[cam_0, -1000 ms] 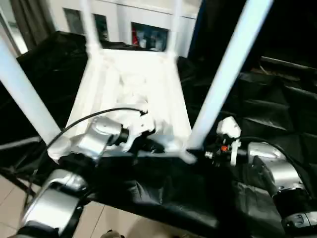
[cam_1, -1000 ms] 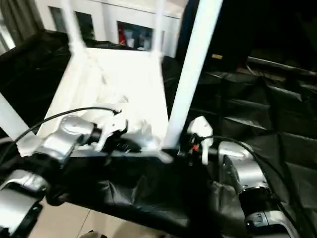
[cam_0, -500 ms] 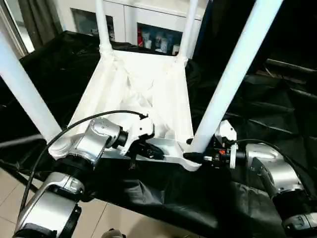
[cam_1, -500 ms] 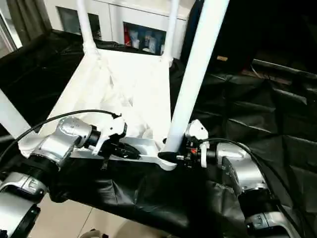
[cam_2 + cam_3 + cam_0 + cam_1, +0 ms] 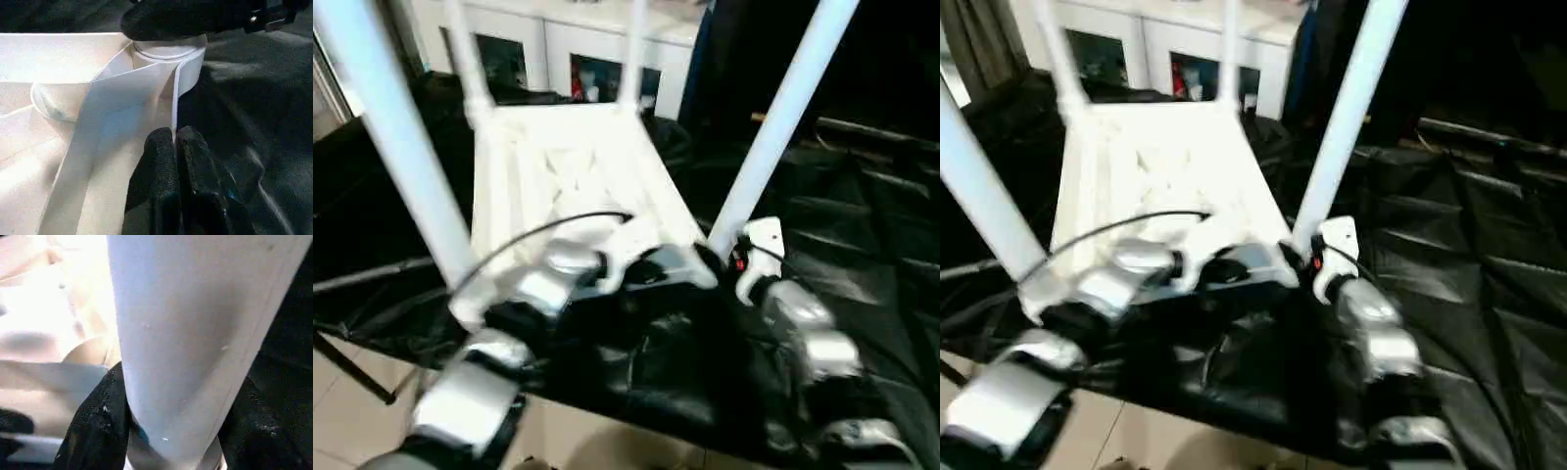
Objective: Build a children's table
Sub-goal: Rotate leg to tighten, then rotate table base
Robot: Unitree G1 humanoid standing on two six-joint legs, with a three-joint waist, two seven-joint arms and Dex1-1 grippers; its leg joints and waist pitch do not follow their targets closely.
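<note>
2 right fingers (image 5: 95, 431) clamp a table leg (image 5: 195, 333) — left fingers (image 5: 168, 186) pinch together at the tabletop rim (image 5: 171, 98).

A lab-like test room (black-draped bench (image 5: 862, 255), white glass-door cabinet (image 5: 558, 59)).

Readable text: none can be made out.
Labels or brands: none are seen on the upturned white plastic children's table (image 5: 570, 171).
Numbers and signs: none can be read.
</note>
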